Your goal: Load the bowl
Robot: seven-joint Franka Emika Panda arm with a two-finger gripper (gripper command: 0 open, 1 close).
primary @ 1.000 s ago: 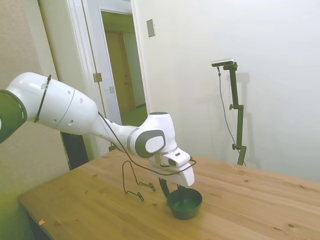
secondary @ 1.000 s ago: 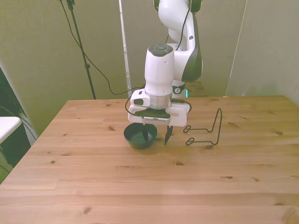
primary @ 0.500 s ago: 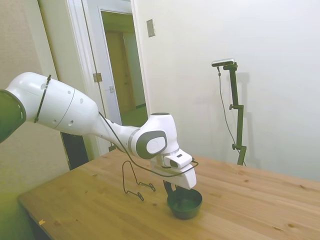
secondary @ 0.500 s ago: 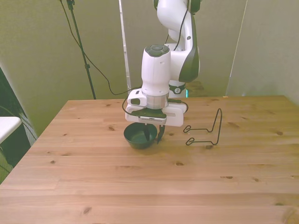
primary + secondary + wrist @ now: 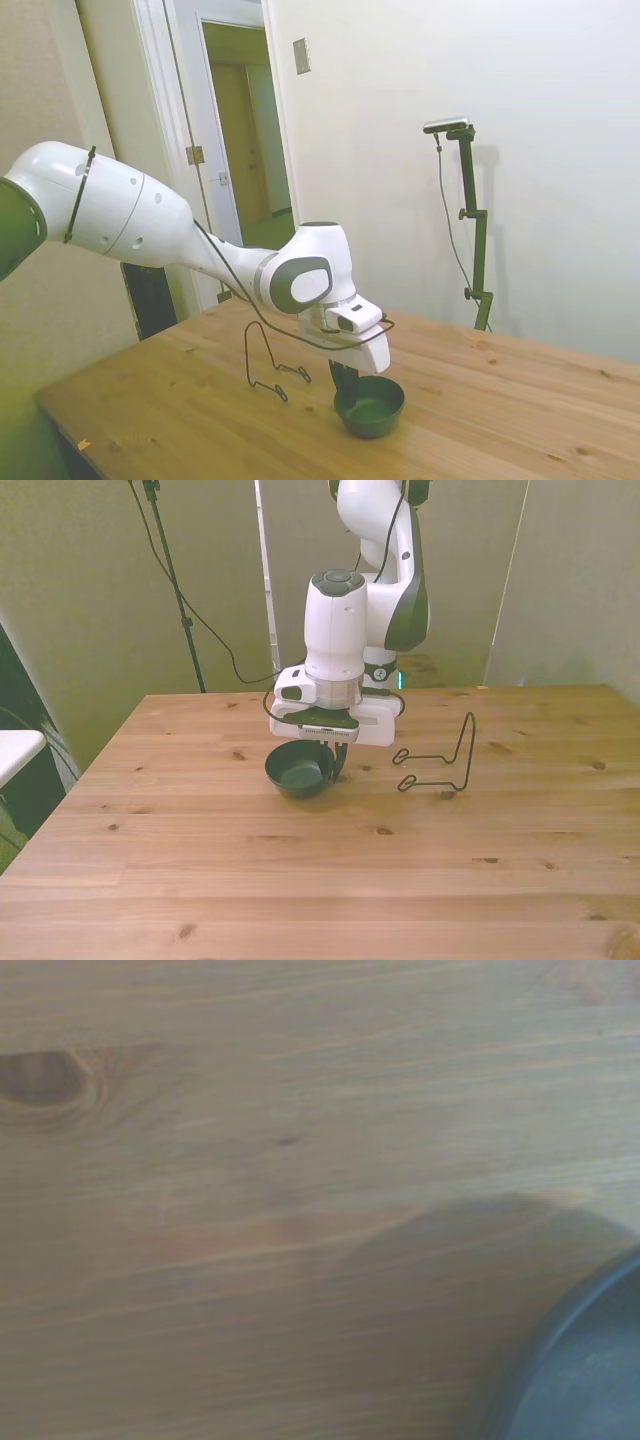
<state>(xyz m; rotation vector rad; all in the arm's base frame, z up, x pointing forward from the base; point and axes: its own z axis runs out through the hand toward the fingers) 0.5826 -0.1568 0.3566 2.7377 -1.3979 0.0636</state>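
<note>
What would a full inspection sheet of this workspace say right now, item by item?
Surface: wooden table, pale knotted planks, nothing spilled.
Job's things: small round dark green bowl upright on the table; thin black wire rack stands apart from it, toward the front view's right.
Clutter: nothing seen.
Gripper: white two-finger gripper shut on the bowl's rim at the side nearer the rack.
Cables: black cable loops along the white arm to the wrist; another hangs behind the table in the front view.
Surroundings: plain walls, open doorway in the side view; no person seen.
</note>
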